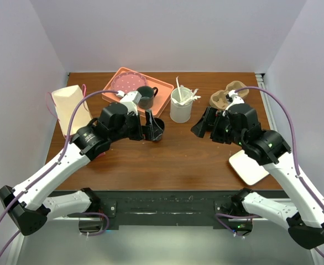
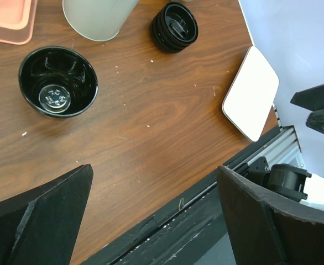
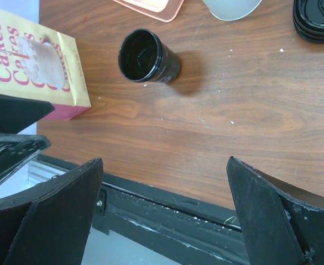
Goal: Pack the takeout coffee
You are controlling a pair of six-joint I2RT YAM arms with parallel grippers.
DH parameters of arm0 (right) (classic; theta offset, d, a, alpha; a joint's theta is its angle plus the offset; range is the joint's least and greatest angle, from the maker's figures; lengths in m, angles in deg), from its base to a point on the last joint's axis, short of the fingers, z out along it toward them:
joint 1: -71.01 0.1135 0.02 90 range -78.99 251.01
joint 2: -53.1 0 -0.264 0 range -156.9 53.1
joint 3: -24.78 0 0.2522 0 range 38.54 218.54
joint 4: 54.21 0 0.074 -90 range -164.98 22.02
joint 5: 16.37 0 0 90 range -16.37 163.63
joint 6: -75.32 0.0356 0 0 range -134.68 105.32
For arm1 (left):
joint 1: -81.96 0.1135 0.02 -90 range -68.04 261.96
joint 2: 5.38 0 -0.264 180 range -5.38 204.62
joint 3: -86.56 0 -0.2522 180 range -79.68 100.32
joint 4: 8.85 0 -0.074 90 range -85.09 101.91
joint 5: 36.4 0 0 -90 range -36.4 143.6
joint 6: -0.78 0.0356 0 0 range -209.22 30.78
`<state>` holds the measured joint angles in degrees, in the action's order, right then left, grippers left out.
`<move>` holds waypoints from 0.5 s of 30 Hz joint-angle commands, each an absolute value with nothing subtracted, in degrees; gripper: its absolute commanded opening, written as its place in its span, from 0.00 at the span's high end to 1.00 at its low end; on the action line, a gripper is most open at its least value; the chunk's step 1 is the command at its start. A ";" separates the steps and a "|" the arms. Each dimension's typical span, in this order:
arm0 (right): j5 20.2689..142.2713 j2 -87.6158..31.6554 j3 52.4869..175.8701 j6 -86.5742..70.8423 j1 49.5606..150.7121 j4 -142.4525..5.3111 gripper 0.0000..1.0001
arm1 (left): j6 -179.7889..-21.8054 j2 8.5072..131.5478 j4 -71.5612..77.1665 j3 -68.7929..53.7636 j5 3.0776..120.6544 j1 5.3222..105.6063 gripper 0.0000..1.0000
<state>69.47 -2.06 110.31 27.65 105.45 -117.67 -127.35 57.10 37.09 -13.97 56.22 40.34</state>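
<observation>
Jaws of both arms gape empty, black cup (image 2: 58,81) near the left pair.

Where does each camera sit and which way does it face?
Top external: above and behind the arm bases, looking down on the table; both arms show, left gripper and right gripper open.
Left wrist: on the left arm, facing down and rightward at the black cup, stack of black lids, white plate; own jaws at bottom.
Right wrist: on the right arm, facing down and leftward at the cake box; own jaws at bottom.
Shared: both wrist views show cup and lids.
</observation>
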 commanded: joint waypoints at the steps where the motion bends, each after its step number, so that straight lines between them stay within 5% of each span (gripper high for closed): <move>1: 66.52 -3.58 111.85 27.85 105.29 -116.84 0.02 | -124.20 55.27 34.88 -13.41 54.66 40.74 0.01; 10: 47.11 -11.92 113.78 27.78 104.59 -121.85 0.05 | -119.81 53.25 35.84 -12.45 52.13 40.74 0.02; 15: 52.44 -19.39 114.31 24.09 94.42 -114.22 0.34 | -118.84 52.02 36.99 -12.53 50.27 40.74 0.02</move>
<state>53.12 -15.74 112.61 26.84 101.66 -120.29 -121.21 54.00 37.24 -13.97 52.81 40.34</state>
